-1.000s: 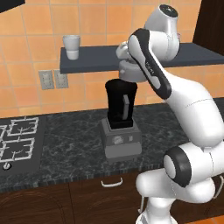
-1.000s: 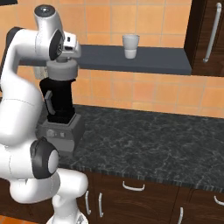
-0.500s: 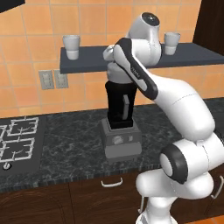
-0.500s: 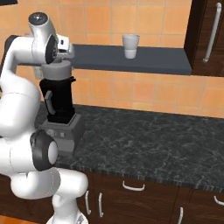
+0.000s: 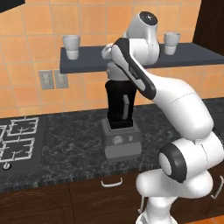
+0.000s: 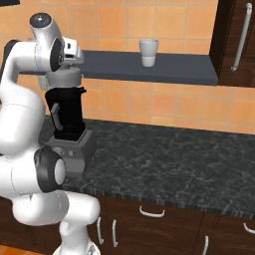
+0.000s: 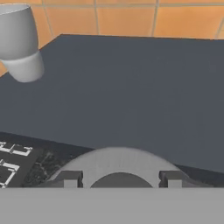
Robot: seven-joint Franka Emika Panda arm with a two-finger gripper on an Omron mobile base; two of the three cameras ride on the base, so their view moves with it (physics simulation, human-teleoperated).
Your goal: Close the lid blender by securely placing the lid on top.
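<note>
The hand (image 7: 120, 180) is sitting directly over the blender (image 5: 120, 118), fingers drawn in and clamping on the lid (image 7: 117, 164) — in the hand view the pale round cap is lying between the two dark fingertips (image 7: 70, 178), its raised centre just at the bottom edge. From the right base view the lid (image 6: 63, 78) is hanging right above the black jar's mouth, close to it; whether it is already touching the rim I cannot tell, since the wrist is covering the joint in the left base view. Risk as I judge it: if the lid is coming down tilted or off centre, one edge is catching the rim and the cap is sitting cocked rather than seated — letting go then would leave it loose, or sliding off toward the tabletop (image 6: 164, 164) below the hand. Pressing down hard while misaligned could also be shoving the tall jar on its boxy base. The shelf (image 7: 131, 87) is running just ahead of the hand, so a lift or swing forward is risking a knock against its edge. Containers: the jar's inside is hidden. One pale cup (image 7: 19, 39) is standing on the shelf ahead and off to one side of the hand, another cup (image 6: 149, 52) farther along; contents not visible.
</note>
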